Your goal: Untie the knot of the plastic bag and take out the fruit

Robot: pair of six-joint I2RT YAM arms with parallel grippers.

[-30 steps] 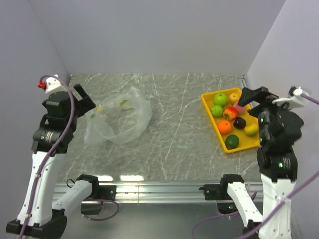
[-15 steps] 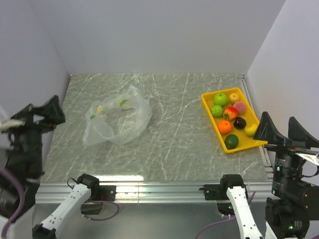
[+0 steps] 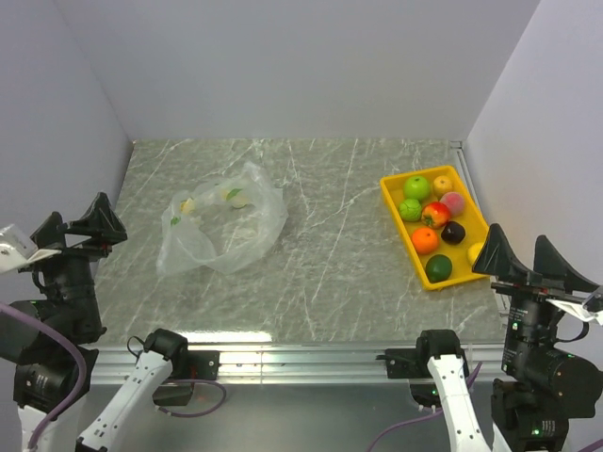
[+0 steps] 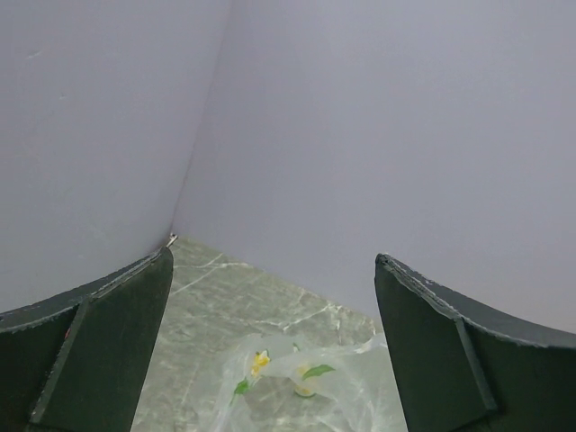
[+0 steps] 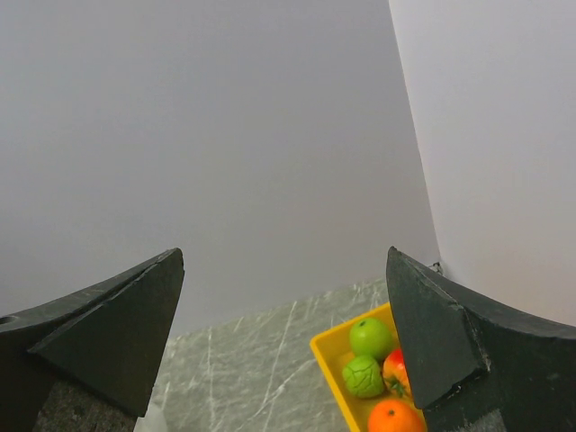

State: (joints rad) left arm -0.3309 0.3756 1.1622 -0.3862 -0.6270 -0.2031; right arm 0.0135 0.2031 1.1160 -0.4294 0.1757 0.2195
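The clear crinkly plastic bag (image 3: pixel 224 226) lies flat on the marble table at the left, with small yellow and green fruit pieces (image 3: pixel 231 195) inside. It also shows low in the left wrist view (image 4: pixel 297 387). I cannot make out the knot. My left gripper (image 3: pixel 73 226) is open and empty, raised at the near left, apart from the bag; in its own view (image 4: pixel 273 261) the jaws stand wide. My right gripper (image 3: pixel 520 247) is open and empty at the near right, just below the tray; its own view (image 5: pixel 284 256) shows the jaws wide.
A yellow tray (image 3: pixel 388 193) at the right holds several fruits: green, orange, red, dark and yellow ones. Its far end shows in the right wrist view (image 5: pixel 326 360). Grey walls close the table at the back and both sides.
Both arms have drawn back from the table towards its near edge: the left one away from the bag's left side, the right one away from the tray. The bag and tray have not moved.
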